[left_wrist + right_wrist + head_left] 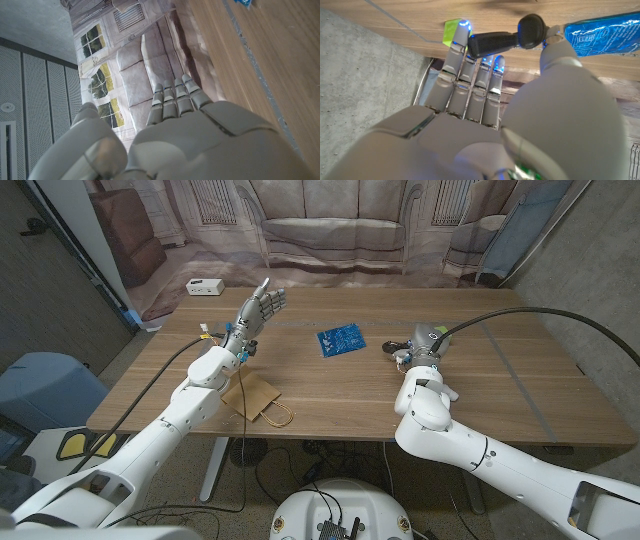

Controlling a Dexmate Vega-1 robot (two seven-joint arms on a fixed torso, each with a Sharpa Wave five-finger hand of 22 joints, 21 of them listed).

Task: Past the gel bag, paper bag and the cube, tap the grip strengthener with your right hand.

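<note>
The black-handled grip strengthener (pixel 492 42) is above the wooden table (pixel 500 370), held by its handle in my closed right hand (pixel 485 115). In the head view the grip strengthener (pixel 392 347) shows just left of my right hand (pixel 420 348). The blue gel bag (pixel 342 340) lies flat at mid table; the gel bag (pixel 602 35) is beside my thumb. A yellow-green cube (pixel 452 31) sits just beyond my fingertips. The brown paper bag (pixel 258 398) lies near the front edge under my left arm. My left hand (pixel 262 305) is raised, fingers spread, empty.
A small white box (pixel 204 286) sits on the table's far left corner. A printed backdrop (pixel 330 230) with a sofa hangs behind the table. Cables (pixel 215 335) run along my left wrist. The table's right half is bare wood.
</note>
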